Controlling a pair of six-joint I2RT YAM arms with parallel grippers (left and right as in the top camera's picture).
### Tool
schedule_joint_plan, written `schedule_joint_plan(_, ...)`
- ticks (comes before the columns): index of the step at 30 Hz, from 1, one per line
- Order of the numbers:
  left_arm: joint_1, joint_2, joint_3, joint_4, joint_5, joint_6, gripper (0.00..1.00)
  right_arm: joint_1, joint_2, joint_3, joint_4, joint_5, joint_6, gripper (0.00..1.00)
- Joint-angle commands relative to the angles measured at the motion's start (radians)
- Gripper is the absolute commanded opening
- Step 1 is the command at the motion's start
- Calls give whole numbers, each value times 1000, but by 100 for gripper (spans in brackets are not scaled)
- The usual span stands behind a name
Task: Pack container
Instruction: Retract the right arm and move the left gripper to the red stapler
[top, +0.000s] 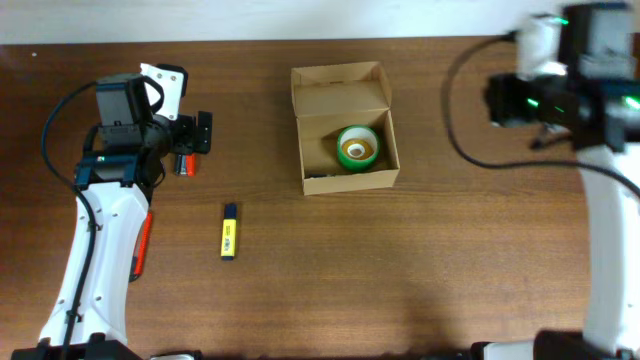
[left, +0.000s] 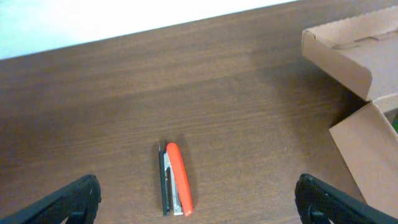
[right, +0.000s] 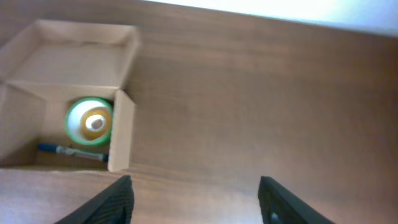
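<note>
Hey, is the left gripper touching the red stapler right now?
Apart. The left wrist view shows the stapler between the open fingers of the left gripper, bare wood on both sides.

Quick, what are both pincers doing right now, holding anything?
Left pincer: open, holding nothing.
Right pincer: open, holding nothing.

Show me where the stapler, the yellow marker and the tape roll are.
stapler (left: 179, 180), left wrist view, red top
yellow marker (top: 228, 235), overhead view, mid body
tape roll (top: 358, 148), overhead view, its centre
</note>
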Motion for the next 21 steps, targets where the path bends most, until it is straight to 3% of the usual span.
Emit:
schedule_joint_plan(1, -2, 4, 46, -49, 4, 3, 99, -104, -51, -104, -68, -41, 84, 95)
schedule_joint_plan(5, 32, 63, 110, -273, -12, 18, 99, -212, -60, -181, -98, -67, 105, 99)
schedule_joint_plan(11, 94, 533, 584, -689, -11, 17, 93, -232, -45, -195, -57, -60, 105, 99)
schedule_joint_plan(13, 94, 639, 663, -697, -13, 30, 91, -232, -26, -194, -52, -60, 105, 100)
schedule_joint_plan(21, 100, 826, 668, -657, -24, 63, 89, -231, -11, -195, -35, -76, 105, 100)
